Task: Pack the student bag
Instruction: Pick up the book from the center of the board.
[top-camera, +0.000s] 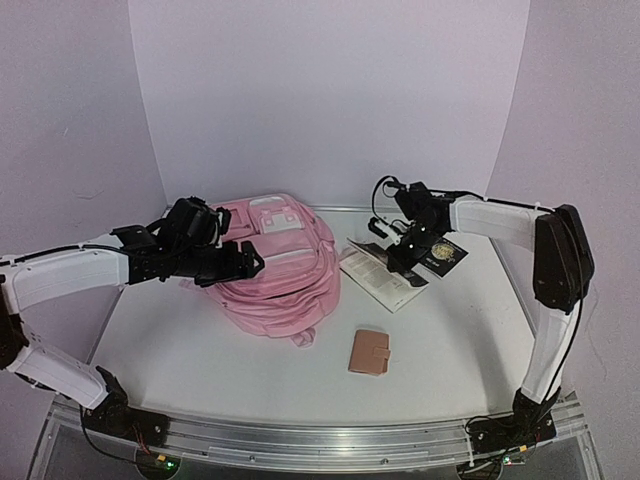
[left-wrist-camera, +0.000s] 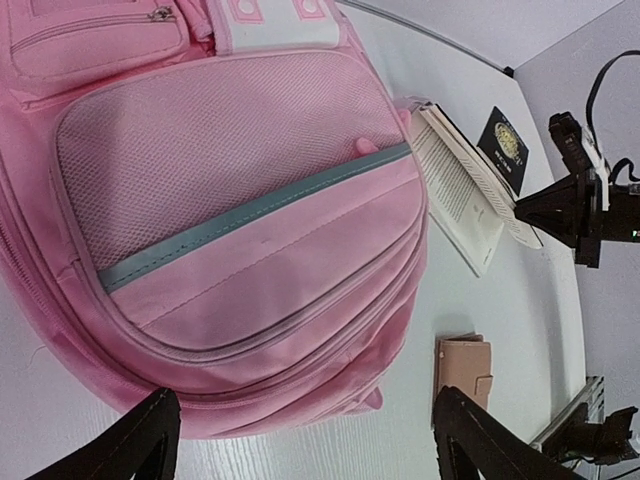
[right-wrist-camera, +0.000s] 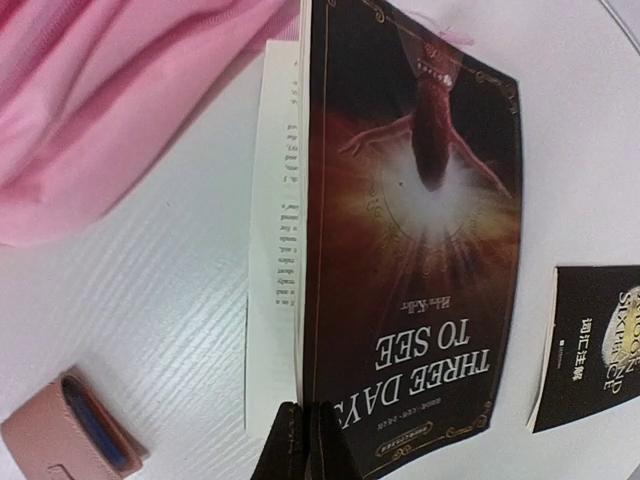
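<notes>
Since the right gripper (right-wrist-camera: 300, 442) only pinches the book (right-wrist-camera: 415, 210) by its thin cover, the pages could flop open or the cover slip out. Meanwhile the backpack (top-camera: 285, 268) lies mid-table and looks shut, with the left gripper (left-wrist-camera: 300, 415) spread wide just above it.

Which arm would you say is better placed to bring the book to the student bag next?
Right: the right end effector is shut on the book, whereas the left end effector hovers open over the student bag, away from the book.
</notes>
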